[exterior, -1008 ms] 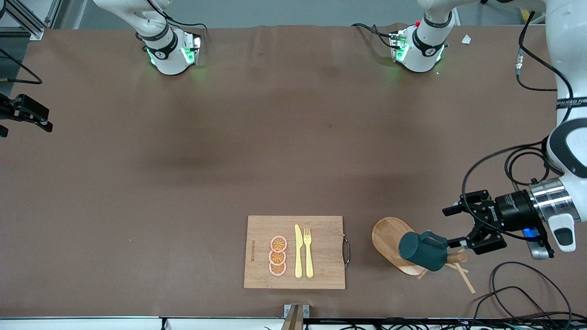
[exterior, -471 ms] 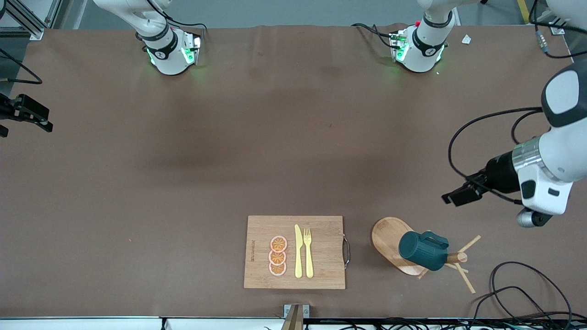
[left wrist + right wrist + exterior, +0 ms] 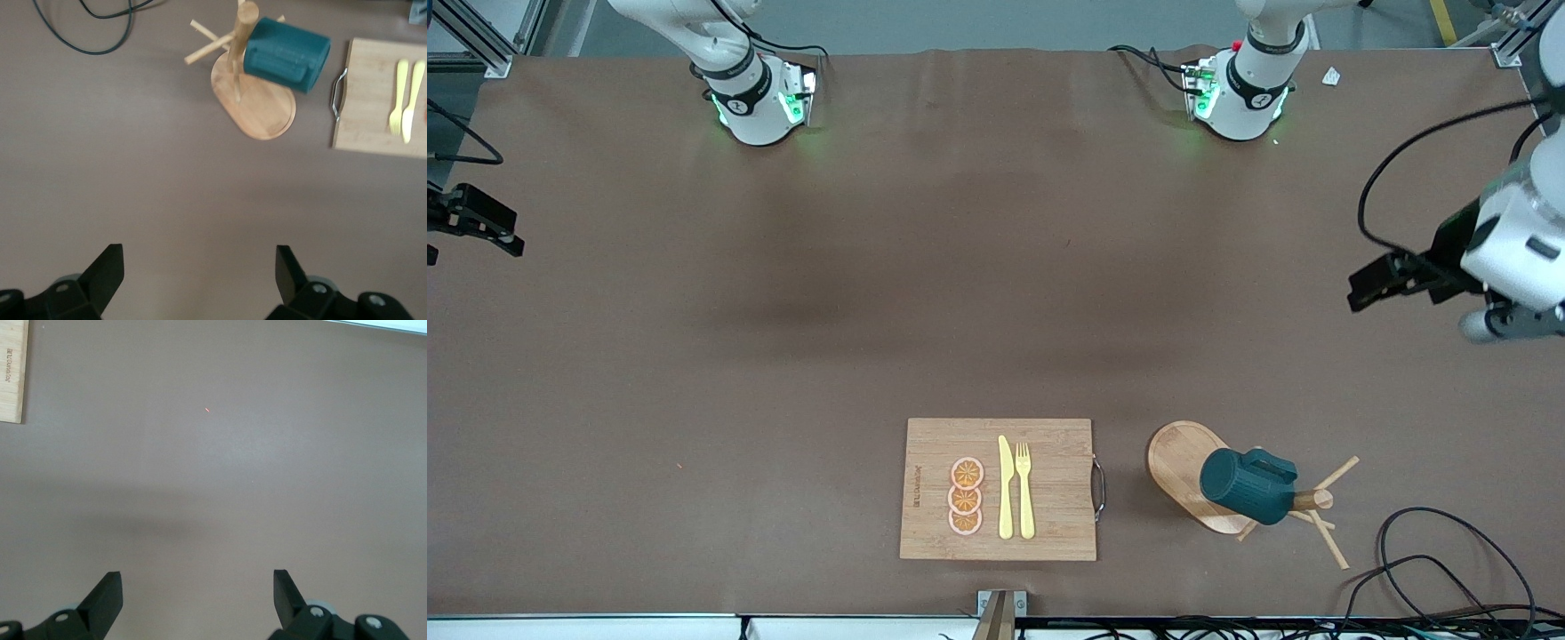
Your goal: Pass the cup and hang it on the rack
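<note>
The dark teal cup (image 3: 1247, 485) hangs tilted on a peg of the light wooden rack (image 3: 1178, 462), over its oval base. The left wrist view shows the cup (image 3: 287, 45) against the rack post (image 3: 243, 27). My left gripper (image 3: 1371, 284) is open and empty, up in the air over bare table toward the left arm's end, well away from the rack; its jaws (image 3: 199, 257) stand wide apart. My right gripper (image 3: 471, 222) waits at the right arm's end of the table, open and empty (image 3: 197, 580) over bare table.
A bamboo cutting board (image 3: 1049, 533) with orange slices (image 3: 966, 496), a yellow knife (image 3: 1006, 487) and a fork (image 3: 1024, 489) lies beside the rack. Black cables (image 3: 1432, 551) loop on the table near the rack, toward the left arm's end.
My left gripper has drawn back from the cup on the rack, risen and moved toward the robots' side. The cup stays hanging on the rack. The right arm has barely moved.
</note>
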`<state>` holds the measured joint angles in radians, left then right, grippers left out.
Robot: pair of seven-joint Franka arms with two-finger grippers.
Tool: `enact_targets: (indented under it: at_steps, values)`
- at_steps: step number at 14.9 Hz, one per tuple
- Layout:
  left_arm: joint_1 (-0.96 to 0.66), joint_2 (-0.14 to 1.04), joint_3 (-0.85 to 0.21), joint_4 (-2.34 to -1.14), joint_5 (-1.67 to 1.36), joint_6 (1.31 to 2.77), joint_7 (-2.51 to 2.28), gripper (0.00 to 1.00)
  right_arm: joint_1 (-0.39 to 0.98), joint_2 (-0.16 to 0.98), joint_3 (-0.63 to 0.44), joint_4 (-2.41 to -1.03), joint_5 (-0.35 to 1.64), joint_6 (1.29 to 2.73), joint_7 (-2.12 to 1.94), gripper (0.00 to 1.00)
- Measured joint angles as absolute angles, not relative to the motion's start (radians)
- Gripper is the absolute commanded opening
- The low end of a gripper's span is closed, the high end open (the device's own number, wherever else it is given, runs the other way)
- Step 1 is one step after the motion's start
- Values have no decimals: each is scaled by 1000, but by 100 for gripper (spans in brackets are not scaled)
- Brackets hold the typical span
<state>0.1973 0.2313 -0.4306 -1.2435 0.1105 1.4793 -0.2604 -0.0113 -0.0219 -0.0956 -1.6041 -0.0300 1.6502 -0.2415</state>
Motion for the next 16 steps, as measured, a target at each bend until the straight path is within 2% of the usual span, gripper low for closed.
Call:
enact_targets:
  at_steps: [3, 5, 11, 16]
  values:
    - [81, 125, -287, -1299, 108, 1431, -179, 100, -15, -19, -96, -1604, -23, 1650, -266, 100]
    - [45, 58, -231, -1366, 86, 1428, -158, 100, -22, -14, -96, -1604, -4, 1646, -270, 100]
    - [40, -42, -184, -1533, 61, 1475, -152, 100, -18, -12, -82, -1603, 14, 1629, -219, 100]
    - [41, -52, -177, -1556, 40, 1481, -152, 100, -11, -12, -76, -1595, 14, 1627, -206, 100]
